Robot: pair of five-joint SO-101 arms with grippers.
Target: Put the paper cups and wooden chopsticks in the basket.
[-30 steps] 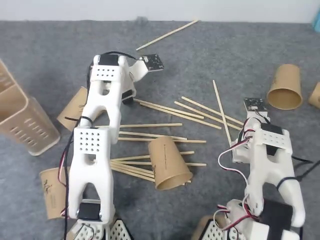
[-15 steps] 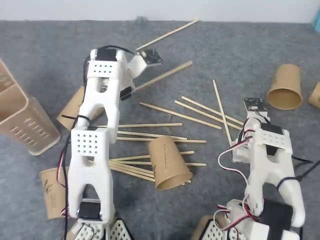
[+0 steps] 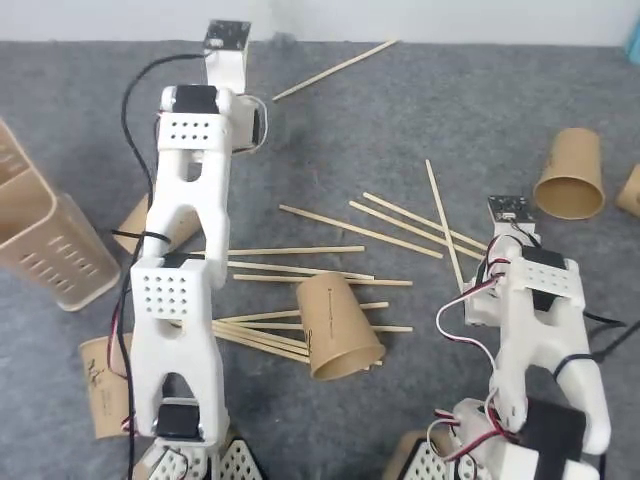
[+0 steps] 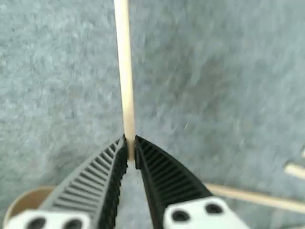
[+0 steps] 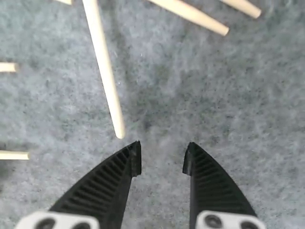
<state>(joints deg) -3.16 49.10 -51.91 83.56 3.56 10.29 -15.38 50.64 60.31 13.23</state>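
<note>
My left gripper (image 4: 130, 150) is shut on the end of a wooden chopstick (image 4: 123, 71), which sticks straight out from the fingertips over the grey carpet. In the high view the left arm (image 3: 190, 190) stretches to the far side, right of the basket (image 3: 45, 245). My right gripper (image 5: 162, 160) is open just above the carpet, with a chopstick's tip (image 5: 106, 76) close beside one finger. Several chopsticks (image 3: 300, 272) lie loose mid-table around a tipped paper cup (image 3: 338, 325). Other cups lie at the right (image 3: 570, 172), at the front left (image 3: 100, 385) and partly under the left arm (image 3: 135, 225).
A lone chopstick (image 3: 335, 68) lies at the far edge. Another cup (image 3: 630, 190) is cut off by the right border. The right arm (image 3: 540, 300) stands at the front right. Open carpet lies at the far right and far left.
The left arm has lifted a chopstick out of the pile and swung it away and to the left, toward the far side. The right arm has stayed still.
</note>
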